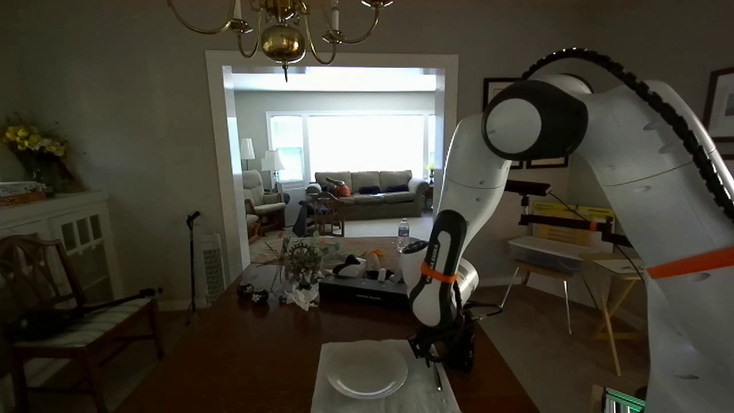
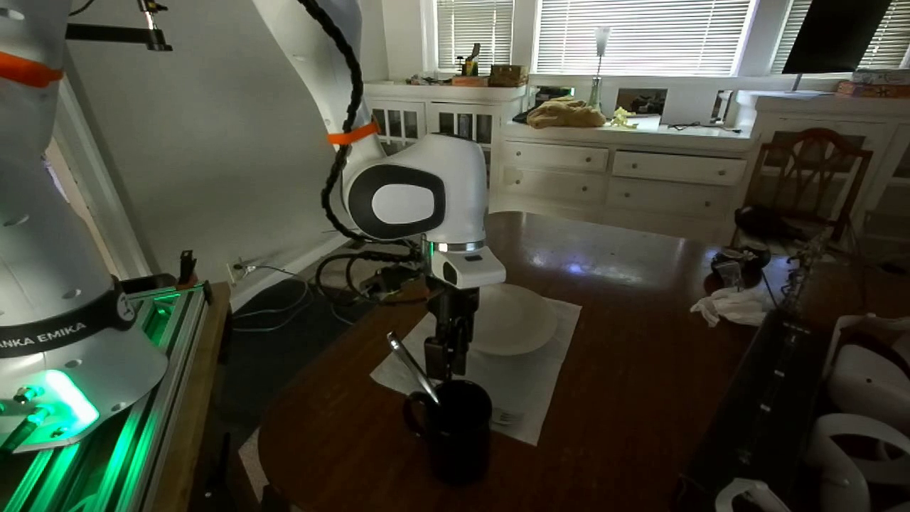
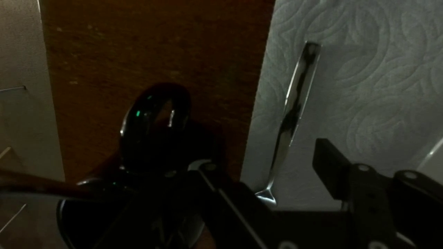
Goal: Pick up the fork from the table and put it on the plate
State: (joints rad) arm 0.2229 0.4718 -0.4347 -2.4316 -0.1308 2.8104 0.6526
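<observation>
The silvery fork [image 3: 300, 93] lies on a white paper sheet [image 3: 367, 103] on the dark brown table [image 3: 155, 45]. Its handle also shows in an exterior view [image 1: 438, 377]. My gripper [image 3: 281, 166] is open and empty, with one finger on each side of the fork's line. The left finger covers the fork's tines. In an exterior view my gripper [image 1: 433, 358] hangs low beside the white plate [image 1: 367, 373], over the sheet's edge. In an exterior view the gripper [image 2: 446, 366] stands before the plate [image 2: 515, 320], and the fork is partly hidden there.
A black mug [image 2: 461, 437] stands close to my gripper, with a silvery utensil handle [image 2: 411, 364] leaning out of it. It also shows in the wrist view [image 3: 90, 221]. A long black box [image 1: 364, 292] and a plant arrangement [image 1: 303, 264] stand farther along the table.
</observation>
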